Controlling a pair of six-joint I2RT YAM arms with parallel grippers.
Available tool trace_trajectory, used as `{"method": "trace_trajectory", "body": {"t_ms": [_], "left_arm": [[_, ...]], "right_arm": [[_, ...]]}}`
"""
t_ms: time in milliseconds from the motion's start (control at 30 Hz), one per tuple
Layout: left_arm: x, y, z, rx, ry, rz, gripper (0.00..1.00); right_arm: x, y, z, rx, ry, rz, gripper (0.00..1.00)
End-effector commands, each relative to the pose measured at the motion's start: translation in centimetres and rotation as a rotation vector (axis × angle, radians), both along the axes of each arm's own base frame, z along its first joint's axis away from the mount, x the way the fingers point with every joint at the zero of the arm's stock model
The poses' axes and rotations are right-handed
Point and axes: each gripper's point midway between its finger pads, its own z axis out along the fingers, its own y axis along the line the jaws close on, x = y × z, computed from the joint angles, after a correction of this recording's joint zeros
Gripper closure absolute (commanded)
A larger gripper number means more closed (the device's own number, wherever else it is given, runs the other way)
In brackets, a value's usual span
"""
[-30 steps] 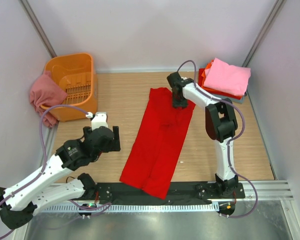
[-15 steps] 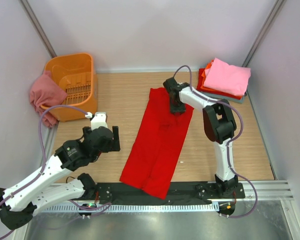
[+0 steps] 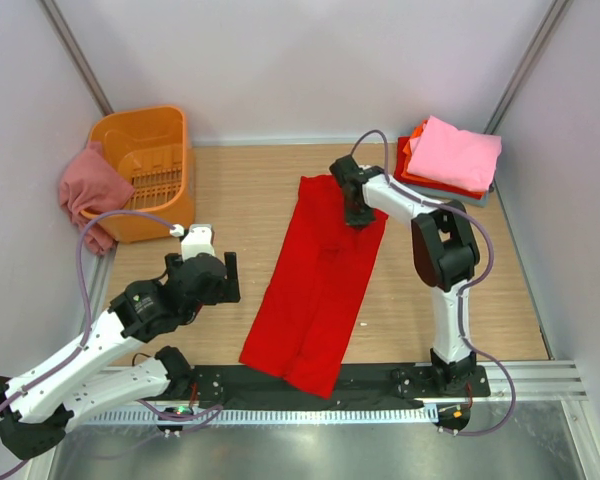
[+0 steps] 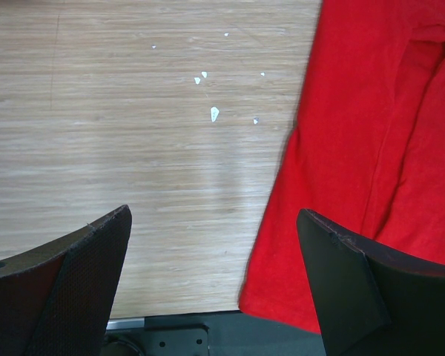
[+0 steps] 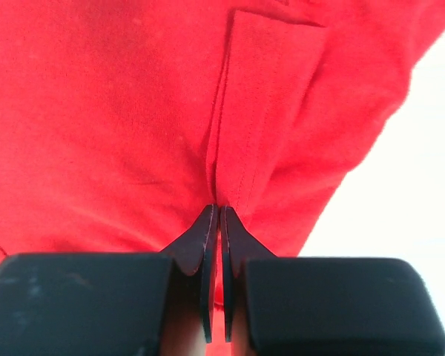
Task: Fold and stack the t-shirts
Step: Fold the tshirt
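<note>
A bright red t-shirt [image 3: 318, 280] lies folded into a long strip down the middle of the table. It also shows in the left wrist view [image 4: 363, 141] and fills the right wrist view [image 5: 133, 111]. My right gripper [image 3: 356, 215] is shut on a pinched fold of the red shirt near its far end [image 5: 219, 211]. My left gripper [image 3: 212, 280] is open and empty, hovering left of the shirt's middle. A stack of folded shirts, light pink on top [image 3: 455, 152], sits at the back right. A dusty rose shirt [image 3: 85, 190] hangs over the basket's left side.
An orange slotted basket [image 3: 145, 140] stands at the back left. Small white specks [image 4: 213, 113] lie on the wood left of the shirt. A black strip [image 3: 380, 378] runs along the table's near edge. White walls close in on both sides.
My right gripper shifted slightly left along the far end of the red shirt and back a little, closing on the cloth. The left arm has not moved.
</note>
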Motion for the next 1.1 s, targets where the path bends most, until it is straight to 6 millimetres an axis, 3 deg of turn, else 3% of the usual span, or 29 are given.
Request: {"method": "trace_trajectory", "body": {"t_ms": [0, 333, 367, 433, 533, 567, 667, 867, 1067], "left_arm": [[0.5, 0.2, 0.8, -0.016, -0.036, 0.027, 0.07], [0.5, 0.0, 0.6, -0.013, -0.028, 0.020, 0.07], [0.5, 0.0, 0.6, -0.013, -0.028, 0.020, 0.07], [0.5, 0.0, 0.5, -0.010, -0.026, 0.020, 0.07], [0.5, 0.1, 0.5, -0.010, -0.027, 0.021, 0.07], [0.5, 0.1, 0.5, -0.010, -0.028, 0.022, 0.07], [0.5, 0.1, 0.6, -0.009, -0.029, 0.023, 0.07], [0.5, 0.1, 0.5, -0.007, -0.025, 0.024, 0.07], [0.5, 0.2, 0.5, -0.004, -0.027, 0.031, 0.07]], "right_arm": [[-0.1, -0.7, 3.2, -0.010, -0.074, -0.022, 0.91], [-3.4, -2.9, 2.6, -0.020, -0.087, -0.090, 0.92], [-3.9, -3.1, 2.5, -0.020, -0.087, -0.093, 0.85], [-4.3, -3.4, 2.4, -0.029, -0.087, -0.100, 0.79], [-4.7, -4.2, 2.7, -0.055, -0.092, -0.115, 0.57], [-4.7, -4.4, 3.1, -0.064, -0.106, -0.125, 0.52], [-3.9, -4.1, 4.8, -0.040, -0.157, -0.124, 0.51], [-0.6, -1.6, 7.2, 0.045, -0.225, -0.069, 0.58], [1.9, -0.3, 5.5, 0.020, -0.181, -0.035, 0.63]]}}
